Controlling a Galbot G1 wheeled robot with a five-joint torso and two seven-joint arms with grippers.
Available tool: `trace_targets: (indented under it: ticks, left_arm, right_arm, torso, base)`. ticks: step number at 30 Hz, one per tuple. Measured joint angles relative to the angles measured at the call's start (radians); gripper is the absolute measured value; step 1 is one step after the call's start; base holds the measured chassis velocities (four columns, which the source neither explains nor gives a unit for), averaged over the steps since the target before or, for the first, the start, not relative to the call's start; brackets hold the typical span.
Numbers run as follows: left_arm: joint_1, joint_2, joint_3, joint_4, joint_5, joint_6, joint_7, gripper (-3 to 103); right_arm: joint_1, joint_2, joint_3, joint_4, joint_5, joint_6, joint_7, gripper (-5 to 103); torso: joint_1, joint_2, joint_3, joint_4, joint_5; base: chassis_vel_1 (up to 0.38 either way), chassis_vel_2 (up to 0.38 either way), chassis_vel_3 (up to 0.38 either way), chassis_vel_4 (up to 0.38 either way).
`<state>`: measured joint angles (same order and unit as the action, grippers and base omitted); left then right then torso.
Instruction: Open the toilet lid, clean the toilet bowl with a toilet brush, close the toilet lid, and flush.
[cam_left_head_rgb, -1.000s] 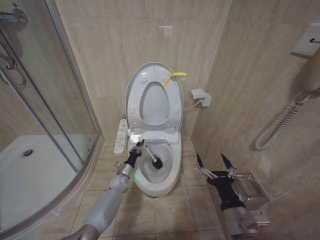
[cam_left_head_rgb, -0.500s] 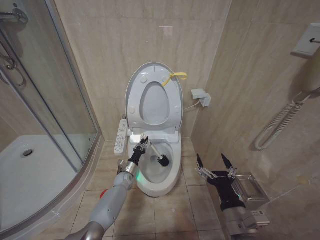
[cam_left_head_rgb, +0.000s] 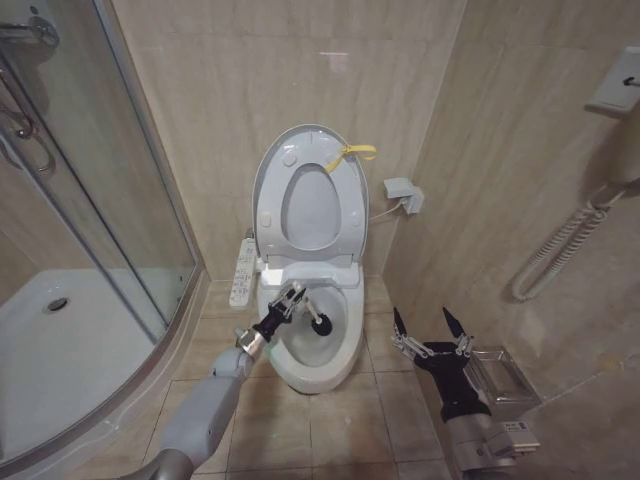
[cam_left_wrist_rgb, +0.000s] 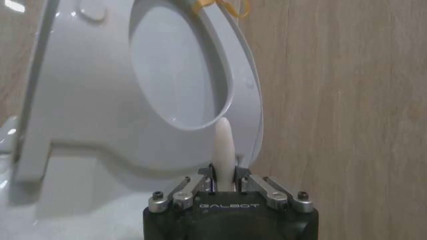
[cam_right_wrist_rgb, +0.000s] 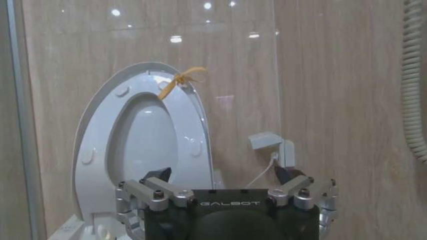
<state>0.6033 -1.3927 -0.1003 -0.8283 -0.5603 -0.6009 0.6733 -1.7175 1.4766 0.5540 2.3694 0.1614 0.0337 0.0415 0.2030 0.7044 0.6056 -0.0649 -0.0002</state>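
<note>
Head view, left gripper: clamped on the toilet brush handle, over the toilet bowl; bristle head inside the bowl.
Head view, toilet lid: upright behind the bowl, yellow ribbon at its rim.
Head view, right gripper: fingers spread, holding nothing, right of the bowl.
Left wrist view: fingers pinch the white handle, lid beyond.
Right wrist view: jaws apart, facing the raised lid.

The head view looks down and forward from well back, with the toilet lid at 12 o'clock. The left wrist view sits close beneath the lid, facing up along it. The right wrist view faces it from farther off. All three share the lid.
</note>
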Motion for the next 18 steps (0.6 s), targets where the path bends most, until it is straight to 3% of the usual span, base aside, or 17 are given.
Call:
trace_targets:
  ticks: [4,5,11,14,18]
  left_arm:
    - [-0.019,-0.008,0.003,0.031,-0.010,0.001,-0.001,20]
    - [-0.022,-0.014,0.005,0.043,-0.040,0.002,-0.003,20]
    - [-0.023,-0.049,-0.007,0.067,-0.122,0.004,-0.005,20]
    - [-0.022,-0.066,-0.010,0.060,-0.243,0.007,-0.020,20]
    - [-0.013,-0.067,-0.022,0.069,-0.254,-0.014,-0.029,20]
  right_arm:
    - [0.000,0.000,0.000,0.000,0.000,0.000,0.000,100]
    - [0.000,0.000,0.000,0.000,0.000,0.000,0.000,100]
    - [0.000,0.000,0.000,0.000,0.000,0.000,0.000,100]
    - [0.000,0.000,0.000,0.000,0.000,0.000,0.000,100]
    - [0.000,0.000,0.000,0.000,0.000,0.000,0.000,100]
  torso:
    - [0.000,0.000,0.000,0.0006,0.0001]
    - [0.000,0.000,0.000,0.0014,0.0002]
    - [0.000,0.000,0.000,0.0009,0.0001]
    - [0.000,0.000,0.000,0.0007,0.0003]
    - [0.000,0.000,0.000,0.0009,0.0002]
  base:
    - [0.000,0.000,0.000,0.000]
    - [0.000,0.000,0.000,0.000]
    - [0.000,0.000,0.000,0.000]
    - [0.000,0.000,0.000,0.000]
    - [0.000,0.000,0.000,0.000]
